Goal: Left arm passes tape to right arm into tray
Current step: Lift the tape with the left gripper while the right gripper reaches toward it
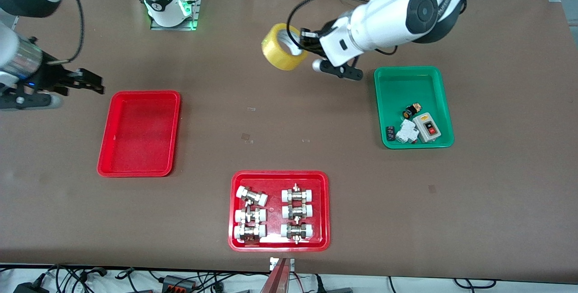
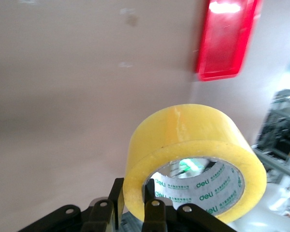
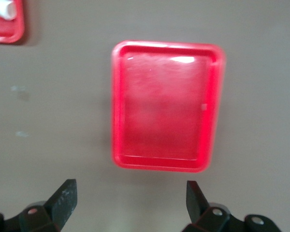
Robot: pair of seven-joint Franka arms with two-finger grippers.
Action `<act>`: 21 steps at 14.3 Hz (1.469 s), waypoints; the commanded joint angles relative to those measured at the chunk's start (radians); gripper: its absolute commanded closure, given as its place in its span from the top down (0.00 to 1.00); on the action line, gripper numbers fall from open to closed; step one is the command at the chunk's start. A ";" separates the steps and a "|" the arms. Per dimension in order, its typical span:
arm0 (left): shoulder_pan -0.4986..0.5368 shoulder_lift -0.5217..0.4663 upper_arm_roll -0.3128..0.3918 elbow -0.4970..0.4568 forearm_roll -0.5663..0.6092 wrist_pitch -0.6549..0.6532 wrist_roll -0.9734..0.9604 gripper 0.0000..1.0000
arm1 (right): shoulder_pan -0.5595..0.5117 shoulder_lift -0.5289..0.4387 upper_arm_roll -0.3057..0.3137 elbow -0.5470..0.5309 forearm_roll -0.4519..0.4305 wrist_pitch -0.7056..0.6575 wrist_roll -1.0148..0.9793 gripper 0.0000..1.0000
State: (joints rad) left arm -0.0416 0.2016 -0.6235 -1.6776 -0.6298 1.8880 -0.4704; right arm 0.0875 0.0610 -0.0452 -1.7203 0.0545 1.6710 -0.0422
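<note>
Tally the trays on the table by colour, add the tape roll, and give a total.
Red trays: 2, the plain tray and the fittings tray
Green trays: 1, the green tray
Yellow tape rolls: 1, the tape, held above the table in the left hand
Total: 4
</note>
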 commanded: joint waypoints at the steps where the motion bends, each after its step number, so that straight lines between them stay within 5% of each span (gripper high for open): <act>1: -0.004 0.103 -0.002 0.097 -0.038 0.019 -0.016 0.00 | 0.037 0.002 0.001 0.008 0.134 -0.017 -0.016 1.00; 8: -0.031 0.166 -0.004 0.136 -0.068 0.019 -0.094 0.00 | 0.201 0.085 0.002 0.100 0.580 0.018 0.002 1.00; 11: -0.035 0.173 -0.002 0.159 -0.065 0.016 -0.091 0.00 | 0.265 0.106 0.001 0.106 0.701 0.068 0.002 1.00; 15: -0.028 0.171 -0.002 0.159 -0.067 0.010 -0.096 0.00 | 0.328 0.108 0.002 0.120 0.784 0.093 0.016 1.00; 21: -0.020 0.170 -0.002 0.156 -0.067 0.007 -0.091 0.00 | 0.389 0.128 0.002 0.116 0.778 0.087 0.015 1.00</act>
State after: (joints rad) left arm -0.0657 0.3609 -0.6214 -1.5517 -0.6726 1.9124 -0.5550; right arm 0.4426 0.1723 -0.0335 -1.6147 0.8204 1.7582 -0.0380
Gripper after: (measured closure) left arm 0.793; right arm 0.000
